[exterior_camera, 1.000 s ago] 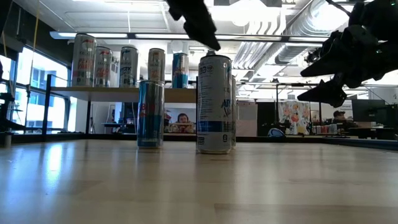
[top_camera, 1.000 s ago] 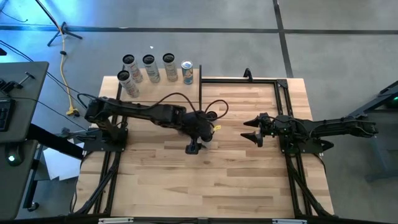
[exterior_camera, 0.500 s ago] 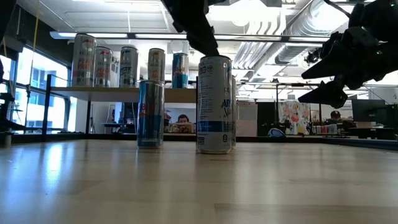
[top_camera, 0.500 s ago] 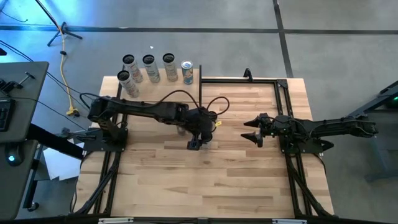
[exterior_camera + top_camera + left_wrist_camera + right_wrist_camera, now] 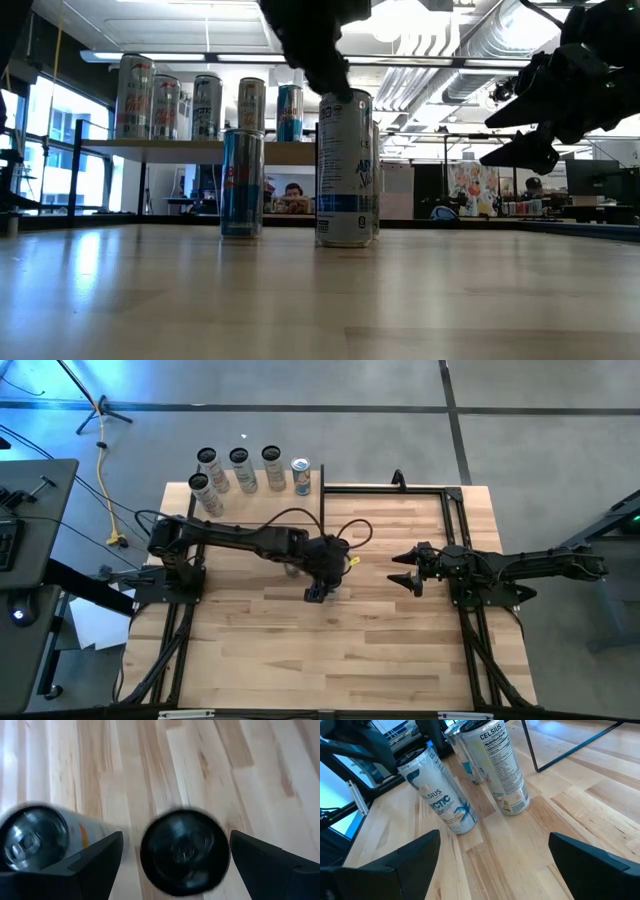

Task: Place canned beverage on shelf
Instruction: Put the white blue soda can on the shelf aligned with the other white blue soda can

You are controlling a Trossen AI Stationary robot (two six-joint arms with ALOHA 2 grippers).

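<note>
Three tall cans stand upright on the plank table near its middle: a white one (image 5: 344, 168), a blue one (image 5: 241, 182) and one mostly hidden behind the white one (image 5: 376, 170). My left gripper (image 5: 175, 867) is open and slants down over a can's dark top (image 5: 184, 851), one finger on either side, gaps showing. A second can top (image 5: 32, 837) lies outside one finger. In the high view my left gripper (image 5: 318, 592) covers these cans. The shelf (image 5: 200, 150) at the far left carries several cans. My right gripper (image 5: 403, 570) waits open at the right.
A bare black metal frame (image 5: 400, 488) runs along the table's far right part. The right wrist view shows the cans (image 5: 497, 767) (image 5: 442, 790) close together, a third (image 5: 470, 767) behind them. Bare planks lie toward the near edge (image 5: 330, 660).
My left gripper has come down toward the white can's top and shifted slightly toward the table's right edge, still open. The cans have not moved.
</note>
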